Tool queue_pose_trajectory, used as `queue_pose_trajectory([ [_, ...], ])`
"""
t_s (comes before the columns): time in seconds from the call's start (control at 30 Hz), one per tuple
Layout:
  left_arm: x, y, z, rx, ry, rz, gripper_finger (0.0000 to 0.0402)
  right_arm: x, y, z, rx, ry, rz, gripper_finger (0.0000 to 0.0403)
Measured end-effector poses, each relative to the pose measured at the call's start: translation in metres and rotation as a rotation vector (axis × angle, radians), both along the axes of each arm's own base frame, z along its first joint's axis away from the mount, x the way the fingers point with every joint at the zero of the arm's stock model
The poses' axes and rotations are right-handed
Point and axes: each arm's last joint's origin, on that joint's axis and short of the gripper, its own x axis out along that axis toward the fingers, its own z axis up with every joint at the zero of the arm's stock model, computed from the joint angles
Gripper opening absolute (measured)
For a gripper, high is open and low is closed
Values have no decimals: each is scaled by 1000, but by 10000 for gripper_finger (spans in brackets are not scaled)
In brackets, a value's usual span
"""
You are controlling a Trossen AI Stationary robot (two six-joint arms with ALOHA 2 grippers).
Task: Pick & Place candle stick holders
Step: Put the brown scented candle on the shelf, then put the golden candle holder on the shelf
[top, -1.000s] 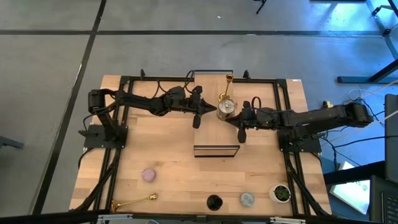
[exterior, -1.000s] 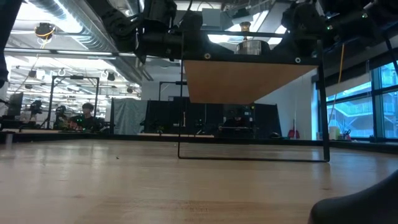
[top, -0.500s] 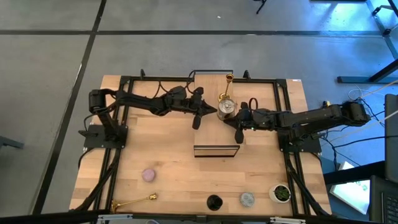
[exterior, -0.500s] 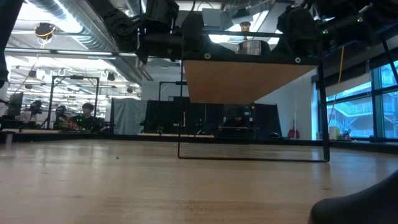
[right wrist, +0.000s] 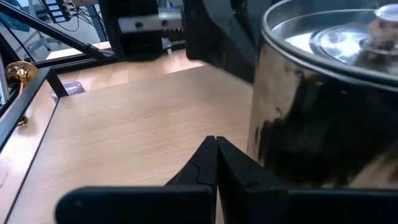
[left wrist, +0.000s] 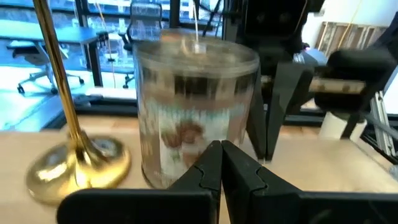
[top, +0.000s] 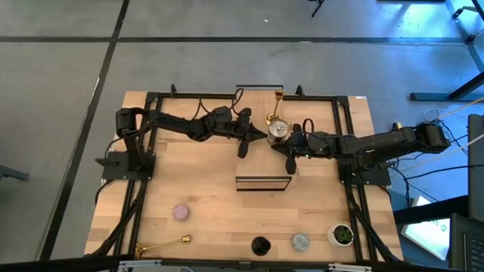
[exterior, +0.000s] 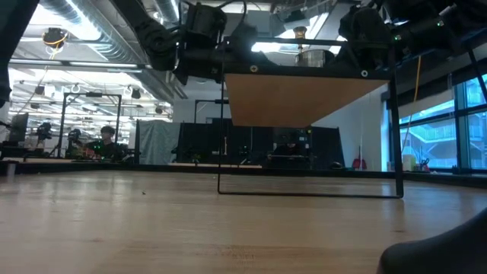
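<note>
On the raised wooden shelf (top: 261, 159) the silver holder (top: 277, 130) stands just beside the tall gold holder (top: 278, 97). Left fingers (top: 243, 143) and right fingers (top: 291, 159), both closed and empty, flank the silver holder. The lilac-pink holder (top: 181, 212), short gold holder (top: 162, 244), black holder (top: 260, 245), grey-blue holder (top: 300, 242) and potted plant (top: 342, 234) sit along the surface's (top: 212, 204) near edge.

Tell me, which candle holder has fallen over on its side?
The gold stemmed holder at the table's front left corner. It lies flat, while the other gold one stands upright on the shelf.

— What are the arms like?
— Both matte black and jointed, the left arm (top: 181, 125) and right arm (top: 378, 141) alike, with loose black cables looping along them.
— And the fingers?
— Flat dark wedges with notched inner edges.
</note>
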Motion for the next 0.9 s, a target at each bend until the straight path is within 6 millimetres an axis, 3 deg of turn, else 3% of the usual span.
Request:
queue_pose_trajectory([
  [0.27,-1,-3,2,-10,9,4,2,0,8,0,-8,1,36,0],
  [0.63,3,-28,1,3,52,-2,2,0,8,1,-46,-1,53,0],
  [0.9,-9,-53,28,91,73,13,1,0,8,0,-41,9,81,0],
])
